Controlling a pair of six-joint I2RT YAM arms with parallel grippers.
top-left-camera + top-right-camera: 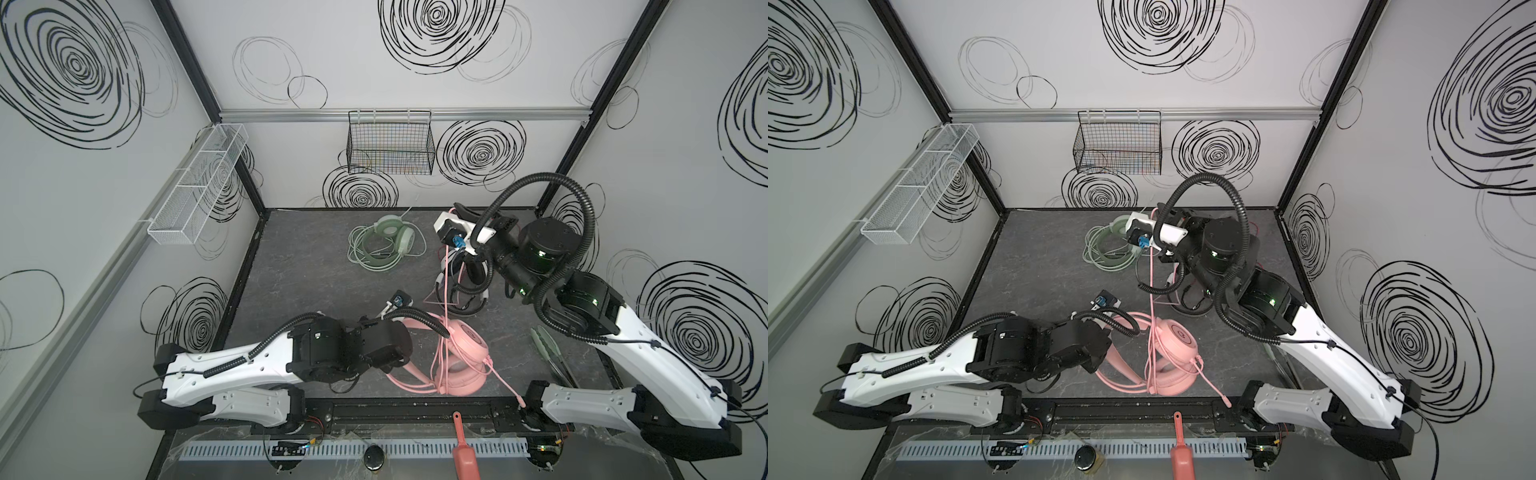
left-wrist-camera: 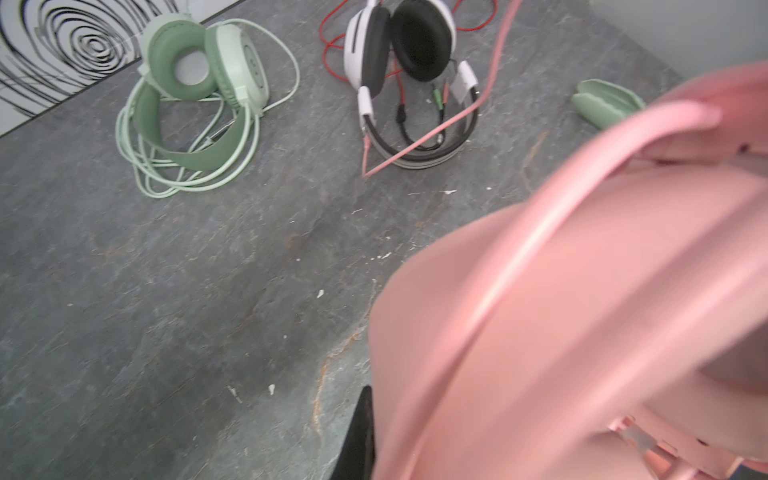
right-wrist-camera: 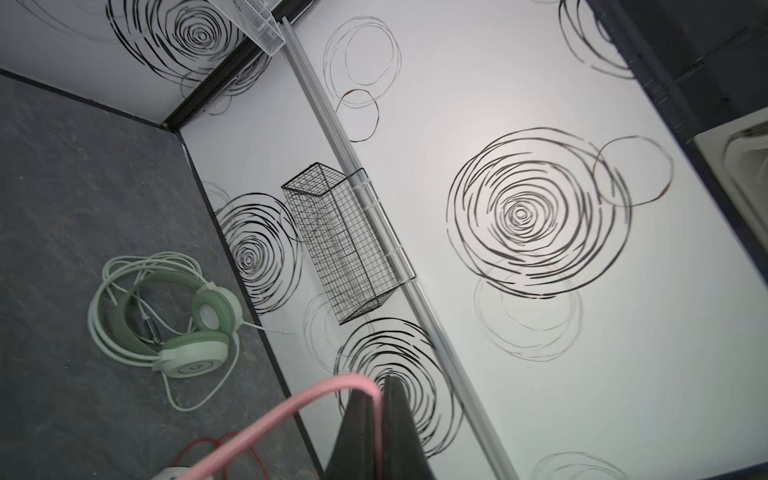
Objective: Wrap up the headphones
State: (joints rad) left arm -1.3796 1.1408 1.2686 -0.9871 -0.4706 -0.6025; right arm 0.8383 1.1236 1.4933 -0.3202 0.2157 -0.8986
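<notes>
The pink headphones [image 1: 465, 347] [image 1: 1177, 340] are held up above the front middle of the table. My left gripper [image 2: 376, 411] is shut on them; one black finger [image 2: 361, 436] shows, the other is hidden behind pink. Their pink cable [image 1: 445, 282] [image 2: 432, 137] rises taut to my right gripper [image 3: 376, 399] [image 1: 459, 209], which is shut on it, raised near the back wall. The mint-green headphones [image 1: 386, 241] [image 2: 195, 104] [image 3: 166, 324] lie at the back with their cable coiled round them. The white-and-black headphones [image 2: 399, 62] [image 1: 465, 295], with a red cable, sit partly under the right arm.
Green tongs [image 1: 548, 345] [image 2: 602, 104] lie at the right near the right arm. A black wire basket [image 1: 390, 143] hangs on the back wall and a white mesh basket [image 1: 195, 187] on the left wall. A coral scoop [image 1: 463, 449] lies past the front rail.
</notes>
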